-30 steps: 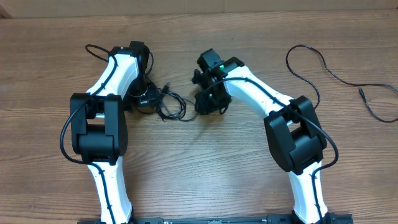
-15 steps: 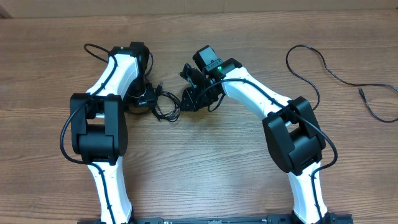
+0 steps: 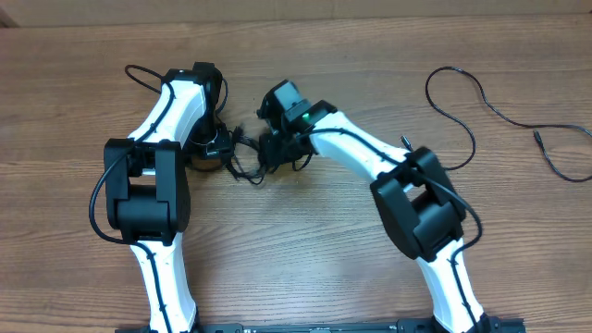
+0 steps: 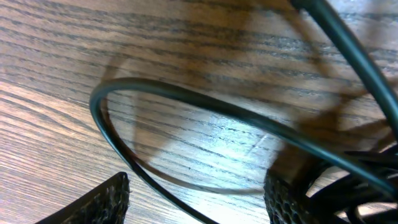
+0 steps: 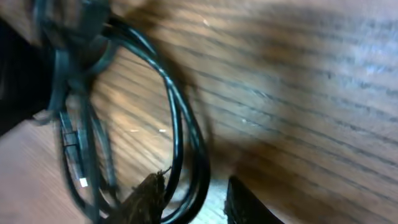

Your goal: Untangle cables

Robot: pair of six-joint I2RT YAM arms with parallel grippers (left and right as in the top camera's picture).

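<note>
Near the middle of the table [image 3: 305, 240], the left gripper [image 4: 196, 190] has its fingers spread wide over a loop of the tangled cables [image 3: 242, 163], and it is not pinching anything. Just beside it, the right gripper [image 5: 193, 198] has its fingers a little apart, with a loop running loose between them. Farther back, by the far right corner, one loose cable [image 3: 487, 100] lies alone, well apart from the knot.

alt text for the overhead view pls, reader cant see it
Two white-and-black robot arms, the left arm and right arm, lean inward over a wooden table, their ends meeting at a small tangle of black cables left of centre. A loose black cable snakes along the table's right side.
</note>
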